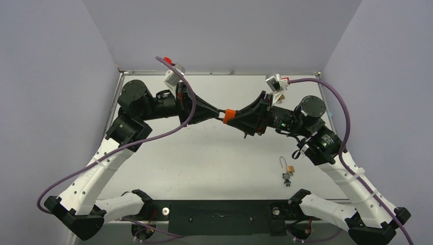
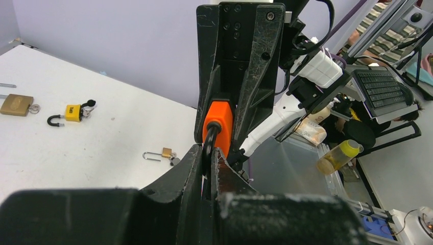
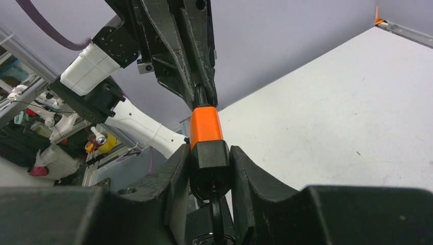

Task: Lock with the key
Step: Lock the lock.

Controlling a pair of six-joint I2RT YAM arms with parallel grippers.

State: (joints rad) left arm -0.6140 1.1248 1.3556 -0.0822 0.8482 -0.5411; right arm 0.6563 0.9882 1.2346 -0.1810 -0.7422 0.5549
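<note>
Starting at the left, your left arm reaches in toward the middle of the bench (image 1: 204, 168) and carries its load in the air, well above the surface. The left fingers (image 2: 186, 171) are pressed together on the dark shackle (image 2: 210, 140) of the orange padlock (image 2: 218, 118). They are pinching a thin bar, so they look almost fully closed. That hold reads as an anchor: it stops the body from swinging or twisting.

The padlock itself hangs between the two arms, mid-bench, touching nothing but the fingers on either side of it.

On the right, your right fingers (image 3: 250, 173) clamp a black block (image 3: 209, 153) seated against the end of the orange body opposite the shackle. A ring shows just under it in the right wrist view, so I take it for the key's head, though the blade is hidden. Holding the two ends on one line lets a turn of the right wrist go straight into the cylinder. Whether the shackle is fully seated I cannot tell.

Right of centre, near your right arm's base, a small brass padlock (image 1: 289, 168) lies on the bench with its shackle open, well apart from the work. In the left wrist view a yellow padlock (image 2: 73, 112) also lies there.
</note>
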